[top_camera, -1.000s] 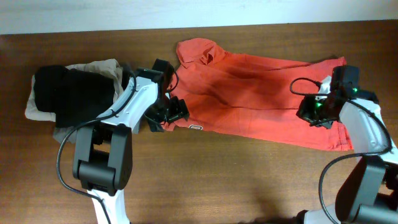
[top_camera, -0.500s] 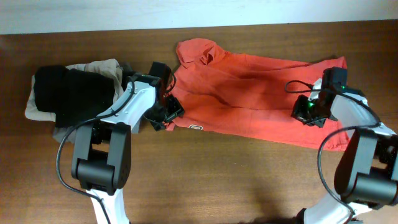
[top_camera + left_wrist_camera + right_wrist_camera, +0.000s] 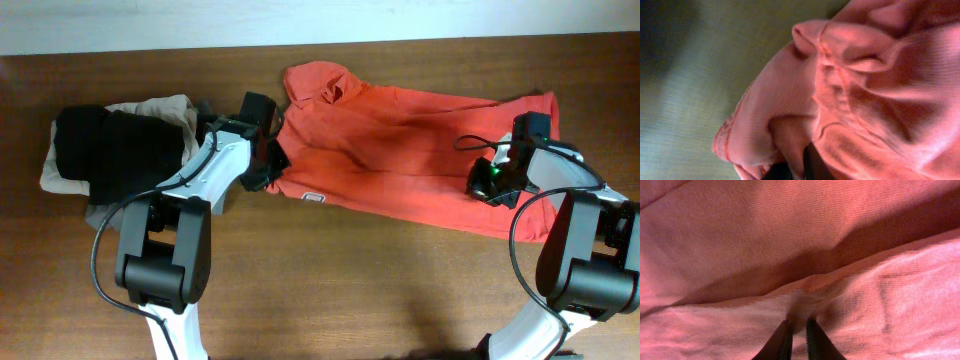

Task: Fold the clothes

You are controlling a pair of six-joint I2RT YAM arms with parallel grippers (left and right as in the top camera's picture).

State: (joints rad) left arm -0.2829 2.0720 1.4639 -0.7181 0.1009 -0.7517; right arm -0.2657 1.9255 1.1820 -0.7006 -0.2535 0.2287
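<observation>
Left end effector [image 3: 270, 163] has just closed from wide to pinching the left edge of the T-shirt [image 3: 400, 150] spread across the counter [image 3: 350, 290], while the right end effector [image 3: 492, 184] tightens narrowly on a fold near its right end, so a fold looks ready to start.

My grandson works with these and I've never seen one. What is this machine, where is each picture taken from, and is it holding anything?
These are two robot arms at a wooden table, each ending in a two-finger gripper. The wide picture looks down from above; the two close-ups come from cameras on the wrists. A red-orange T-shirt lies spread out, with a pile of black and beige clothes beside it. The left gripper is pinched shut on the shirt's edge, and the right gripper pinches a fold of it.
</observation>
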